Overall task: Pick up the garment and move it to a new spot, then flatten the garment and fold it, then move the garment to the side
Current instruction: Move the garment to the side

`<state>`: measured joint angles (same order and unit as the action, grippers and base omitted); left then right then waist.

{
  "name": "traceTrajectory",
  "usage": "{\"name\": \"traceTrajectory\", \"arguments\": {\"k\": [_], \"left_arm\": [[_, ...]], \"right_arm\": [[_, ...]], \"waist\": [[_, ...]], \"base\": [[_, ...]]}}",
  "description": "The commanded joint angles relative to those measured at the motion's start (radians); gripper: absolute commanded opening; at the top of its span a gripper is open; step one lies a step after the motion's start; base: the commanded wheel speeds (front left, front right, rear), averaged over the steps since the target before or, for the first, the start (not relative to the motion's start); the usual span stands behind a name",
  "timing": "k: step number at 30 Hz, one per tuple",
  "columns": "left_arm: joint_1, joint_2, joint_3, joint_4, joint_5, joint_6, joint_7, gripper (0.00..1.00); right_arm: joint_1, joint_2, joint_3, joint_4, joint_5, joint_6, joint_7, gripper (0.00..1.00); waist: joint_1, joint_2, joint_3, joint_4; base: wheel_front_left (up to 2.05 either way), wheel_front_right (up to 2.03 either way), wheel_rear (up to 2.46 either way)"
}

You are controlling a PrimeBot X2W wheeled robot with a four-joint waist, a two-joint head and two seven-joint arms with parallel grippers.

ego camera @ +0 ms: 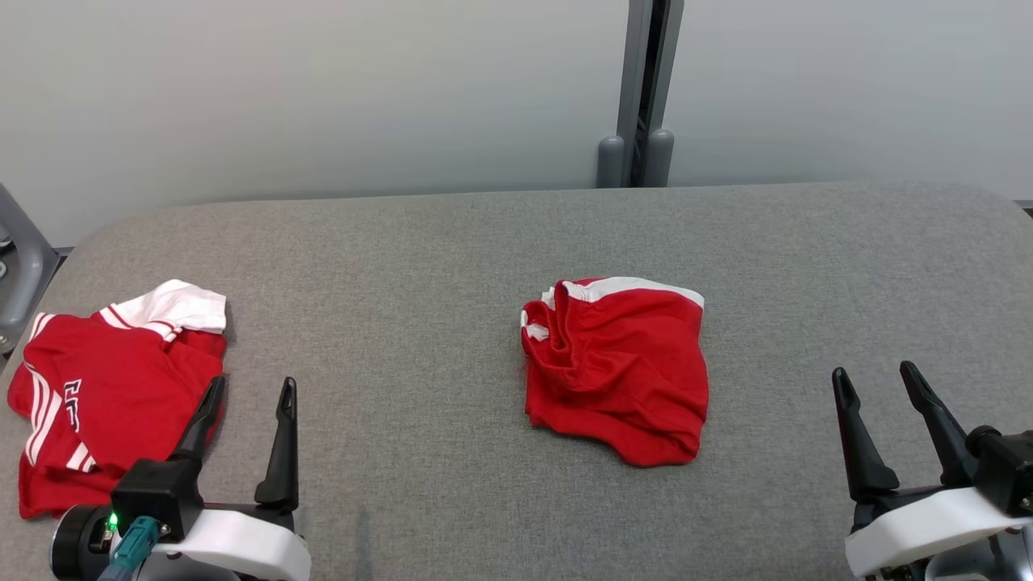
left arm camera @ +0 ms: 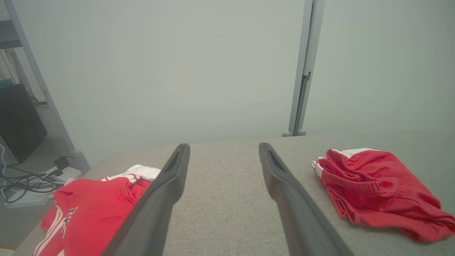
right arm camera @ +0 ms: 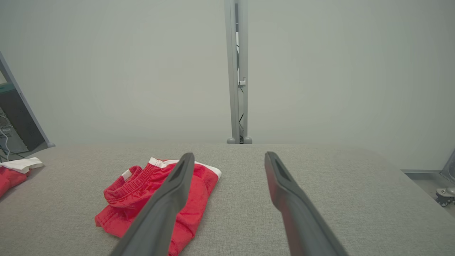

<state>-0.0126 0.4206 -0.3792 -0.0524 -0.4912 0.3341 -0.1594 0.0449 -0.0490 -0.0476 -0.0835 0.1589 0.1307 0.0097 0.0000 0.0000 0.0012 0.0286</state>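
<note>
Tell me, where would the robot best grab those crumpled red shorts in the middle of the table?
Probably the bunched waistband of the shorts, at their far left corner. It stands up in ridges, so the open left fingers, coming down from that side, could pinch it; the rest lies flat on the table.

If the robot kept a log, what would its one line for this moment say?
red shorts: crumpled, table centre | red-and-white shirt: bunched, left edge | left hand: open, empty | right hand: open, empty
</note>
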Motion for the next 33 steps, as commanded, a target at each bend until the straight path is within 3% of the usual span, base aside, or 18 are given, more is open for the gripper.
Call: {"name": "traceTrajectory", "arguments": {"k": [1,13,27,31,32,33], "left_arm": [[-0.016,0.001,-0.001,0.002,0.000,-0.002,-0.006,1.00],[-0.102,-0.011,-0.034,-0.003,0.019,-0.036,-0.014,1.00],[-0.220,-0.049,-0.057,0.047,0.024,-0.083,-0.055,1.00],[-0.245,-0.066,-0.063,0.075,0.023,-0.094,-0.071,1.00],[-0.247,-0.067,-0.064,0.078,0.023,-0.096,-0.072,1.00],[-0.248,-0.069,-0.064,0.080,0.022,-0.095,-0.073,1.00]], "right_arm": [[-0.011,-0.004,-0.003,0.004,0.008,0.000,-0.004,1.00],[-0.145,-0.004,-0.002,0.131,0.007,0.000,-0.002,1.00],[-0.318,-0.005,0.098,0.440,0.052,0.000,-0.044,1.00],[-0.367,-0.004,0.160,0.592,0.084,0.000,-0.037,1.00],[-0.366,-0.003,0.170,0.606,0.096,0.000,-0.028,0.98],[-0.364,-0.003,0.180,0.619,0.103,0.000,-0.011,0.50]], "waist": [[0.0000,0.0000,0.005,0.003],[0.0000,0.0000,0.123,0.050],[0.0000,0.0000,0.267,0.108],[0.0000,0.0000,0.284,0.112],[0.0000,0.0000,0.284,0.112],[0.0000,0.0000,0.285,0.111]], "base": [[0.00,0.00,0.00],[0.00,0.00,0.00],[0.00,0.00,0.00],[0.00,0.00,0.00],[0.00,0.00,0.00],[0.00,0.00,0.00]]}}
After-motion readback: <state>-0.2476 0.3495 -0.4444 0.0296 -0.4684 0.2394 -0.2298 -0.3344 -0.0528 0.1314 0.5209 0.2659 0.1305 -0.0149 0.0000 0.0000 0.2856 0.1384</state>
